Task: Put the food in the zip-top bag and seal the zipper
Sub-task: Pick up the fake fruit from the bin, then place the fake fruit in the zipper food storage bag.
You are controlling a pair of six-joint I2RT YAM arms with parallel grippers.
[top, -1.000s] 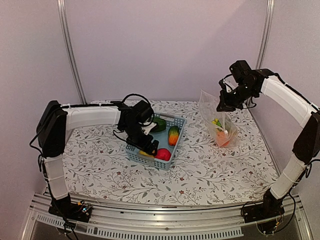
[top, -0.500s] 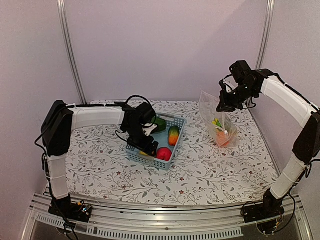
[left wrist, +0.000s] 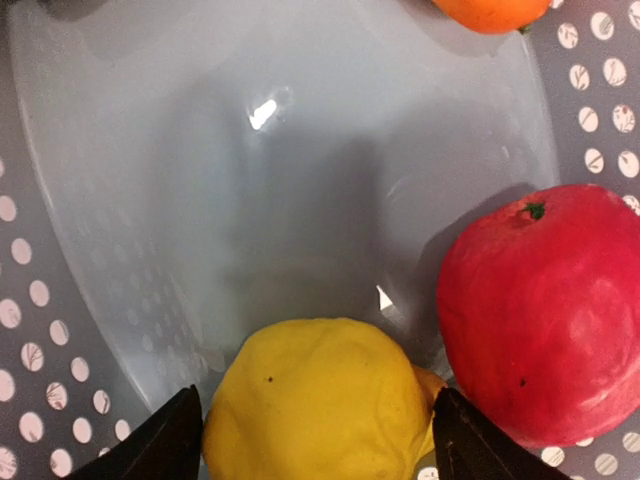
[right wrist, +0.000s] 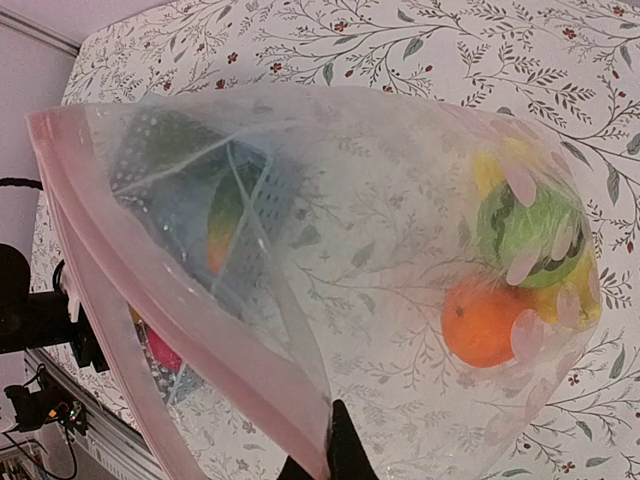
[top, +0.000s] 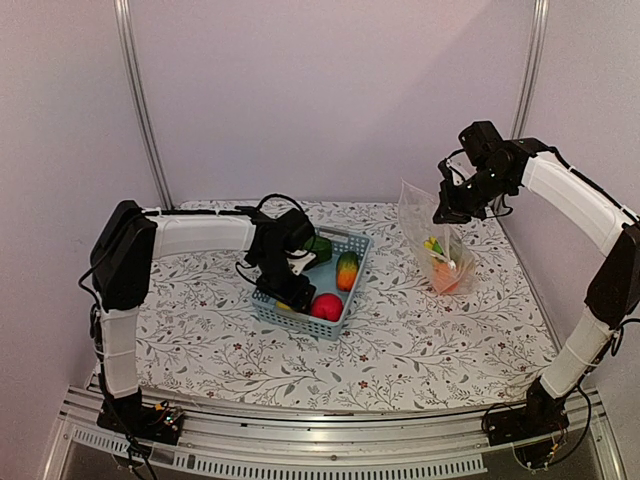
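My left gripper (top: 291,292) is down in the blue-grey basket (top: 352,244). In the left wrist view it (left wrist: 315,440) is open, with a fingertip close on each side of a rounded yellow toy fruit (left wrist: 320,400). A red apple (left wrist: 545,315) lies right beside it, also in the top view (top: 326,307). A green-orange mango (top: 346,270) and a green pepper (top: 318,248) are in the basket too. My right gripper (top: 448,210) is shut on the mouth edge of the clear zip-top bag (top: 440,250), holding it up. The bag holds a striped melon (right wrist: 525,235), an orange (right wrist: 485,320) and something yellow (right wrist: 580,300). Its pinkish zipper (right wrist: 150,300) hangs open.
The flowered table (top: 420,340) carries the basket at centre-left and the bag at the right rear. Metal uprights (top: 140,100) and pale walls stand behind. The basket walls (left wrist: 20,330) close in round my left fingers.
My left arm has shifted slightly right and settled lower into the basket, over the yellow fruit. The right arm and the bag have not moved.
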